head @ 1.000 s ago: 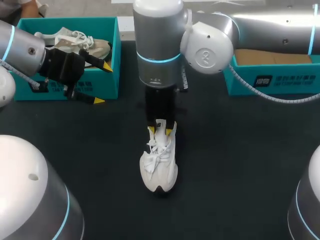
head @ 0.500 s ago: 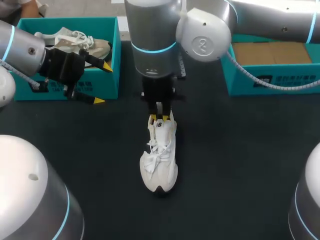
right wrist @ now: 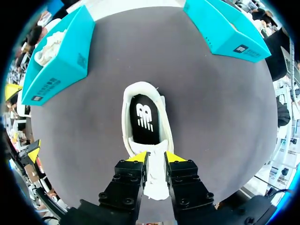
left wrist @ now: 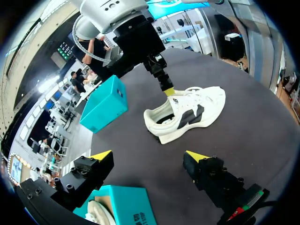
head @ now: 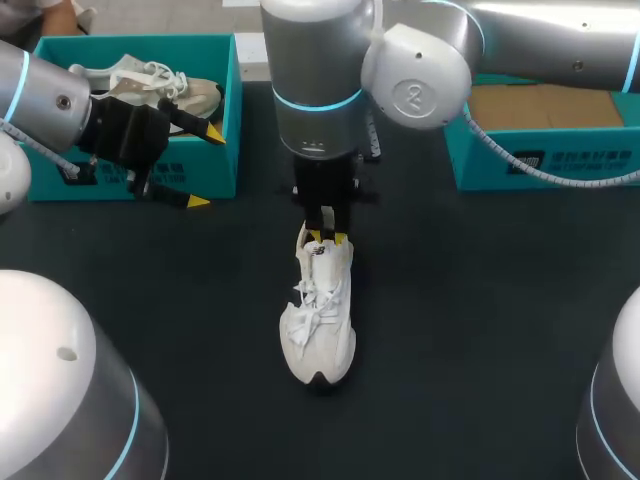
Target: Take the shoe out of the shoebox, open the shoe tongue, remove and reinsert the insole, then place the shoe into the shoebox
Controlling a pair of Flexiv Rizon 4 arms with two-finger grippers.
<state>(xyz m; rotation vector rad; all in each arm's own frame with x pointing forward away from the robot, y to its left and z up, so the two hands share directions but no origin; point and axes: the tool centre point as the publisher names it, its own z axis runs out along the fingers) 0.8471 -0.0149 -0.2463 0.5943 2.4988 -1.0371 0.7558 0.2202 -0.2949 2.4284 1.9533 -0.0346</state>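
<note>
- The white shoe (head: 320, 320) stands upright on the dark counter (head: 480, 330), out of any box. It is between two teal shoeboxes, with its toe toward the robot.
- The right arm (head: 520, 40) reaches past the middle. The right jaws point down at the shoe's mouth and are clamped on the tongue (right wrist: 155, 154), with a yellow fingertip (right wrist: 138, 157) on either side of it.
- The insole (right wrist: 143, 119) lies inside the shoe. It is black with a white logo printed on it.
- In the left wrist view the shoe's side carries a black logo mark.
- The left jaws are spread wide and hold nothing. They hang just in front of the left shoebox (head: 232, 120).
- The left shoebox holds a second, more beige shoe (head: 150, 80). Black print on its front wall is partly hidden by the jaws.
- The right shoebox (head: 545, 165) shows a brown cardboard floor. It has a black printed label on its front wall.
</note>
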